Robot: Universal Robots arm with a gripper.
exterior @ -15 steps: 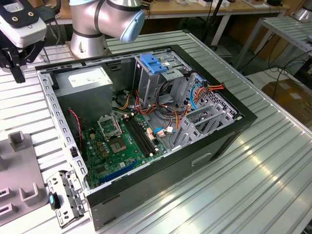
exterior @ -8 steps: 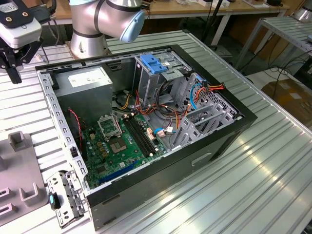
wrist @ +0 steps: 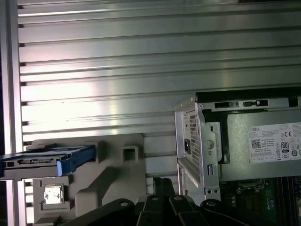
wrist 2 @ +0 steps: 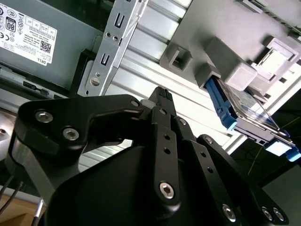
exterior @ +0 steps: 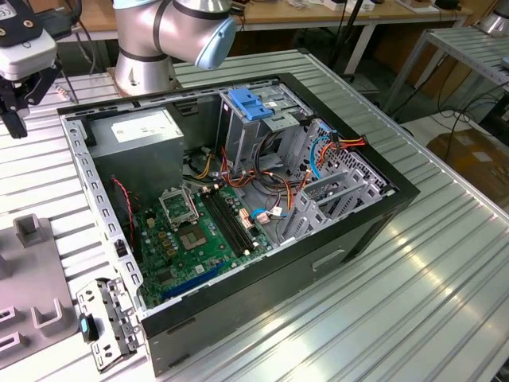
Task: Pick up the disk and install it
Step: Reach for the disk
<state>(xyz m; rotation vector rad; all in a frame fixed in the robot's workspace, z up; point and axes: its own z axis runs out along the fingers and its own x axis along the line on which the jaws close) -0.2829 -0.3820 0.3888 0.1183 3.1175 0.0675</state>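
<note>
The disk, a flat drive with a blue bracket along its edge, stands on edge in a slot of a grey holder on the ribbed metal table. The first wrist view shows the disk on the same holder. My gripper hangs above the table between the holder and the open computer case, apart from the disk, its black fingers shut with nothing between them. In the exterior view the gripper is at the far upper left, beyond the case's corner.
The open computer case lies on the table with motherboard, cables, grey power-supply box and a metal drive cage topped by a blue latch. A loose metal bracket lies by the case's near corner. The arm's base stands behind the case.
</note>
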